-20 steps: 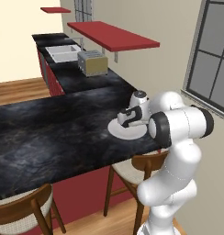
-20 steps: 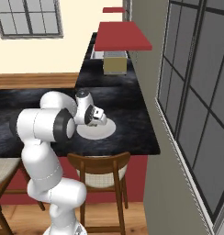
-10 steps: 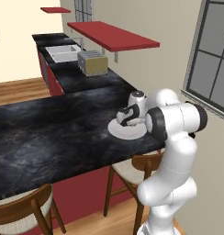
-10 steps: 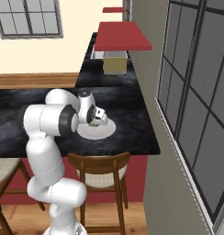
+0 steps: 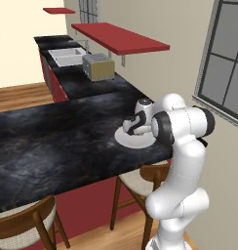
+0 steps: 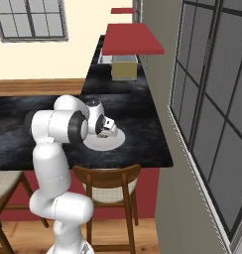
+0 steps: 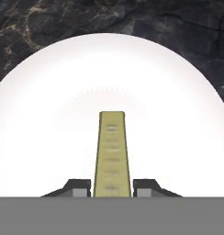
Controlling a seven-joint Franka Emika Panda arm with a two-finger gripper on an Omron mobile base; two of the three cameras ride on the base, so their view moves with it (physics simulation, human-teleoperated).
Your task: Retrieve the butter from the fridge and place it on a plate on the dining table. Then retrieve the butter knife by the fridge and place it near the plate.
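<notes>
My gripper [image 7: 112,187] is shut on the butter [image 7: 112,151], a pale yellow-olive stick pointing away between the two dark fingertips [image 7: 77,187]. Directly beneath it lies the round white plate [image 7: 49,114] on the black marble dining table [image 7: 63,18]. From the base views the gripper [image 5: 130,128] hovers low over the plate [image 5: 133,140] near the table's right end [image 6: 143,144], with the hand [image 6: 109,130] just above the plate [image 6: 110,141]. Whether the butter touches the plate cannot be told. The fridge and the butter knife are out of view.
A toaster [image 5: 97,67] and a sink [image 5: 67,56] stand on the far counter under a red shelf [image 5: 118,38]. Wooden chairs [image 5: 140,178] [image 6: 107,181] are tucked under the table's near edge. A windowed wall [image 6: 212,99] runs along the right.
The arm's elbow has risen and drawn in toward the table. The hand has stayed over the plate with the butter still in its grip.
</notes>
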